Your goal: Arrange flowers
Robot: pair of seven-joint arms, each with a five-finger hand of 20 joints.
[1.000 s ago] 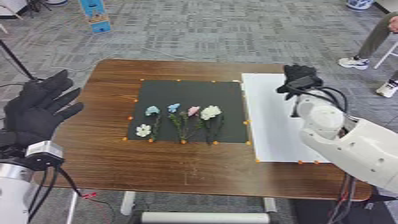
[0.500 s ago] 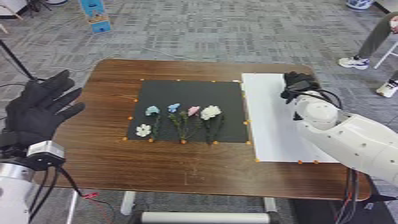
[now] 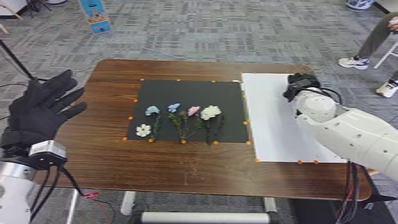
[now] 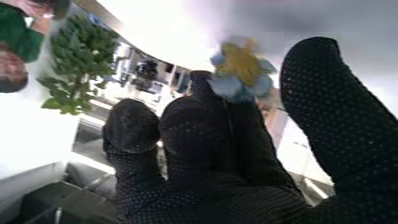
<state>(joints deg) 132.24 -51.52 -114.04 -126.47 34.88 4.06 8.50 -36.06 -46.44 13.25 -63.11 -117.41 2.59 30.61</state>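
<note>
The right hand (image 3: 302, 86) is over the white sheet's upper right part. In the right wrist view a blue flower with a yellow centre (image 4: 238, 67) rises between thumb and fingers of the right hand (image 4: 209, 145), which is curled round its stem; the stem's lower end is hidden. On the black mat (image 3: 188, 89) lie two pale blue flowers (image 3: 152, 109) (image 3: 173, 107), a pink flower (image 3: 194, 110), a large white flower (image 3: 210, 112) and a small white flower (image 3: 143, 130), with green stems. Left of the table, the left hand (image 3: 37, 112) stands open, holding nothing.
The white sheet (image 3: 282, 135) lies right of the black mat on the brown table (image 3: 178, 170). Small orange markers line the edges of both. A black pole rises beyond the left hand. Cables run along both arms.
My right hand has shifted slightly right and nearer over the white sheet, its forearm swinging to the right. The left hand and the flowers on the mat have stayed put.
</note>
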